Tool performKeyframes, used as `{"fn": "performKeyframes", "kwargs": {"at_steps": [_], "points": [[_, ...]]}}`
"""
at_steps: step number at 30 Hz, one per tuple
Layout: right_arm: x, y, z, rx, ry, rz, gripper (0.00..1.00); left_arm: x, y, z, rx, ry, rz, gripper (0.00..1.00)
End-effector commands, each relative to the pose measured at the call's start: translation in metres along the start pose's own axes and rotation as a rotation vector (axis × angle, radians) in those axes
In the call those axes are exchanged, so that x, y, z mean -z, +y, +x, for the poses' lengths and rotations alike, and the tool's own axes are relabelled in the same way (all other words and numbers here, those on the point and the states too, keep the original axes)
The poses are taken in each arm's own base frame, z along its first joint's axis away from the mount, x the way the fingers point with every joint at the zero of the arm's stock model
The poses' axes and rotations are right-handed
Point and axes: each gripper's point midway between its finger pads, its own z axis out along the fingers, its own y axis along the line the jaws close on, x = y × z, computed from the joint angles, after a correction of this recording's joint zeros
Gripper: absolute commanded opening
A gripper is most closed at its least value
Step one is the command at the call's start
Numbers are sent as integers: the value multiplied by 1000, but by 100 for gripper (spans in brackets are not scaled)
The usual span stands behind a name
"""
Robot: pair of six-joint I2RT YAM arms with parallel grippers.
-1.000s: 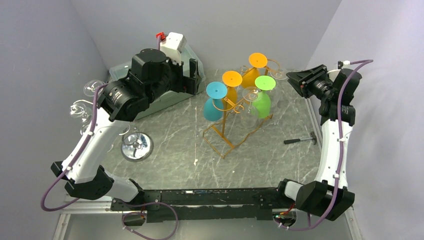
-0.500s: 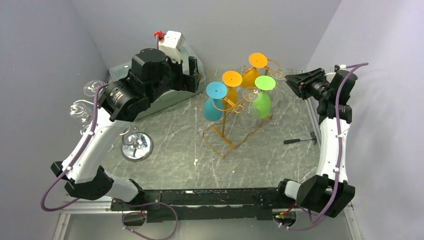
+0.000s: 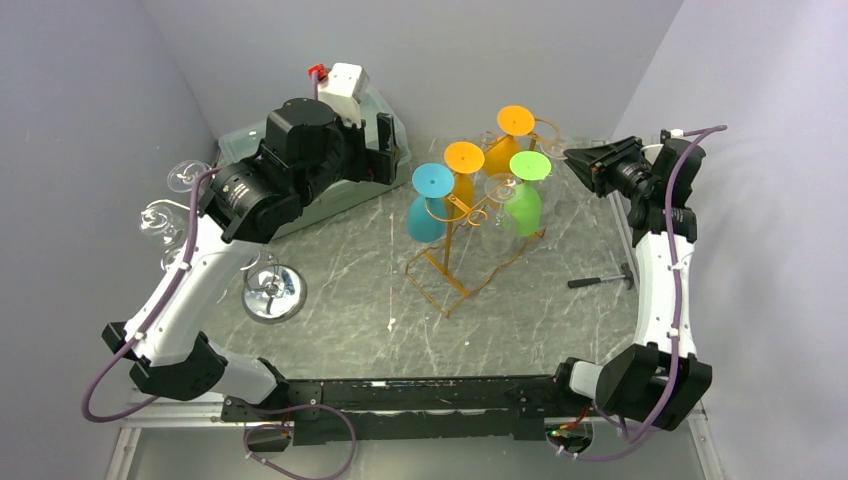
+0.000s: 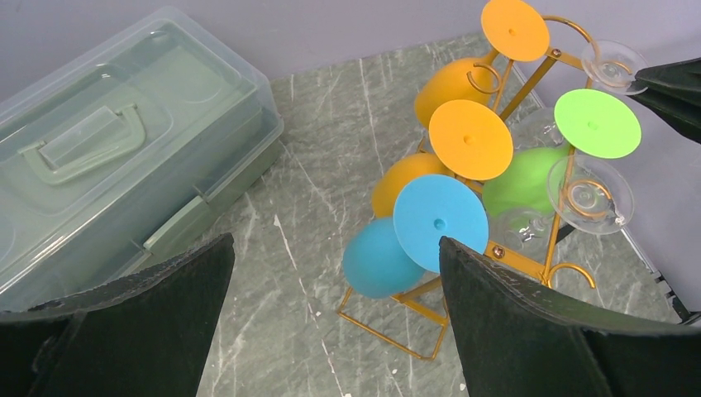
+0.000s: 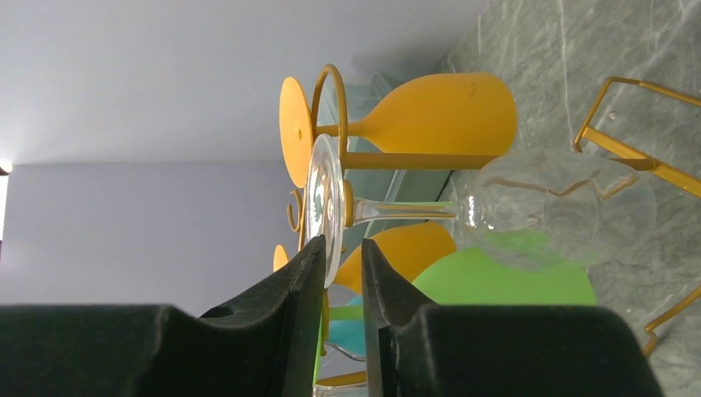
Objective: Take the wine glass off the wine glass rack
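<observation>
The wine glass rack (image 3: 440, 280) is a golden wire frame in mid-table. Blue (image 3: 430, 205), green (image 3: 527, 190) and two orange glasses hang upside down from it. A clear wine glass (image 5: 562, 207) hangs at its far right end. My right gripper (image 5: 343, 244) stands level with that glass's foot (image 5: 324, 198). The foot's rim is between the narrowed fingers, against the left one, with a slit left beside the right one. My left gripper (image 4: 335, 240) hovers wide open and holds nothing, high up to the left of the rack (image 4: 382, 335).
A pale green lidded plastic box (image 4: 124, 165) sits at the back left under the left arm. A chrome round-based stand (image 3: 272, 292) with clear glasses is at the left edge. A small hammer (image 3: 600, 281) lies at the right. Walls close in on three sides.
My right gripper has moved left up to the clear glass's foot, and its jaws have narrowed around the rim. The left arm has stayed put.
</observation>
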Motion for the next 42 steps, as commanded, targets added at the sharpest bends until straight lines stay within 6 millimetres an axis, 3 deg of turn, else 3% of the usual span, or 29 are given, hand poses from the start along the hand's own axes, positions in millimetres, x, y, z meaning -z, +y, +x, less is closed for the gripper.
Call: {"fn": "performKeyframes", "kwargs": {"at_steps": [1, 17, 42], "points": [[-5, 7, -3, 4, -16, -33, 23, 13, 2, -23, 50, -91, -3, 99], [-1, 9, -4, -9, -41, -19, 0, 17, 5, -26, 63, -107, -14, 99], [19, 28, -11, -19, -121, -21, 0, 13, 4, -27, 63, -97, -19, 99]]}}
